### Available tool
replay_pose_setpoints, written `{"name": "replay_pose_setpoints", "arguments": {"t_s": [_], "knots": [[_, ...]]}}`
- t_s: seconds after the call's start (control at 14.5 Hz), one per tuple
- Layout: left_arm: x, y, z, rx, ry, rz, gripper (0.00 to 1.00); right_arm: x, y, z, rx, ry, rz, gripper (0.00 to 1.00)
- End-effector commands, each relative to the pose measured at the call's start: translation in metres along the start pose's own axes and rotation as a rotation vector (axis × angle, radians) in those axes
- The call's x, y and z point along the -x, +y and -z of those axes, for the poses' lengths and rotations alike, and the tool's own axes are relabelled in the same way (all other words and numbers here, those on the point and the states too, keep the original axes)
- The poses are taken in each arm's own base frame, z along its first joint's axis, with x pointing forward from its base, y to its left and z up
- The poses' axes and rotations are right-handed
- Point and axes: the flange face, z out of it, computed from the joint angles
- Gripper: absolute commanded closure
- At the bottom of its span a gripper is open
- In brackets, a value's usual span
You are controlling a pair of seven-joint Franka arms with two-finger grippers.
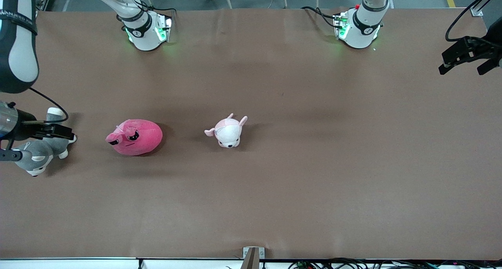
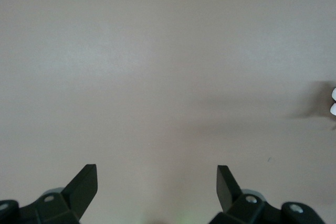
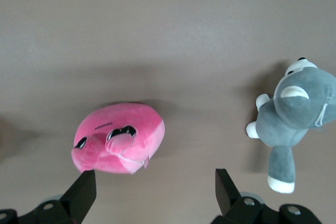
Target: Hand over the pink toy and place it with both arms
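The pink toy [image 1: 135,137] is a round hot-pink plush with dark squinting eyes, lying on the brown table [image 1: 313,163] toward the right arm's end. In the right wrist view the pink toy [image 3: 121,137] lies just off one fingertip, untouched. My right gripper [image 1: 45,145] hangs open over the grey-and-white plush dog, beside the pink toy; my right gripper [image 3: 155,178] has only bare table between its fingers. My left gripper [image 1: 462,69] hangs open over the table at the left arm's end. Below my left gripper [image 2: 156,174] there is only bare tabletop.
A small pale pink-and-white animal plush [image 1: 228,132] sits near the table's middle, beside the pink toy. The grey-and-white plush dog [image 1: 39,157] lies at the right arm's end of the table, and the same dog [image 3: 294,114] shows in the right wrist view. Both arm bases [image 1: 145,29] stand along the table's edge farthest from the front camera.
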Motion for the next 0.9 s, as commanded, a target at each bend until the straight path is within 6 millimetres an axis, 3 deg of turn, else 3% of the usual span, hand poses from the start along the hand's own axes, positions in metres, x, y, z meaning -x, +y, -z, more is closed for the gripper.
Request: {"name": "replay_pose_setpoints", "arguments": {"t_s": [0.0,0.28,0.83], "knots": [[-0.003,-0.003,0.004,0.004,0.005,-0.016,0.0,0.023,-0.003,0.029,0.008,-0.042,0.002,0.0],[-0.005,-0.004,0.003,0.005,0.004,-0.011,0.0,0.055,-0.031,0.039,0.004,-0.08,-0.014,0.0],[-0.008,-0.006,-0.002,0.011,-0.006,-0.006,0.0,0.044,-0.026,0.035,0.01,-0.042,-0.023,0.0]]}}
